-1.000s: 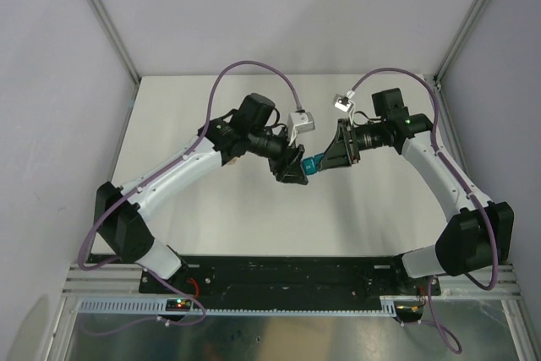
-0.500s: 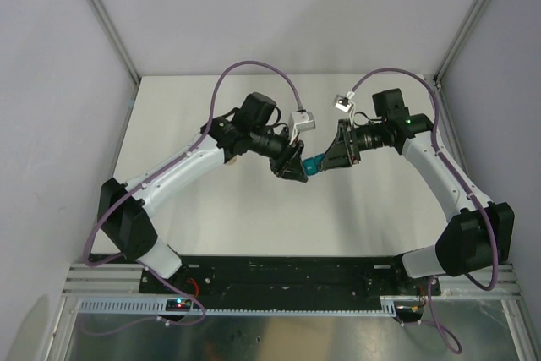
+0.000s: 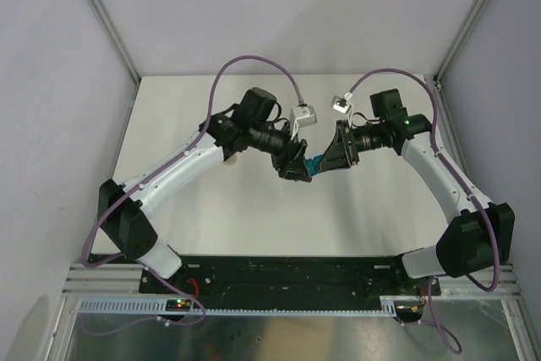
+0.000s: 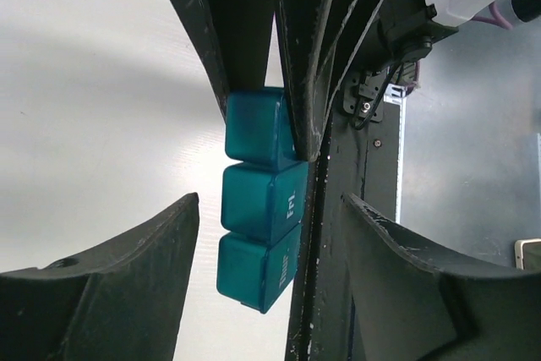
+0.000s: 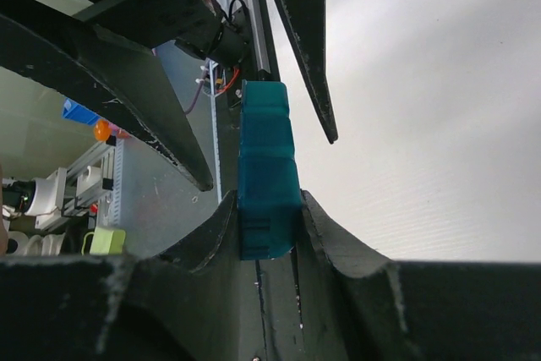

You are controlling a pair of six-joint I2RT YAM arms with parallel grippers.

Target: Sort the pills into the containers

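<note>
The two arms meet over the middle of the worktop [image 3: 169,116]. The right gripper [image 5: 267,200] has its jaws pinching one end of the containers [image 5: 267,158], holding the teal strip out sideways toward the other arm. The left gripper [image 3: 297,167] sits at the strip's free end with its jaws spread, one on each side and not touching it. From the left wrist, the three joined compartments run in a line, with lettering on one face.

I find the containers [image 3: 312,164] over the middle of the table [image 3: 254,213], left gripper [image 3: 298,168] at their left end, right gripper [image 3: 327,159] at their right.
</note>
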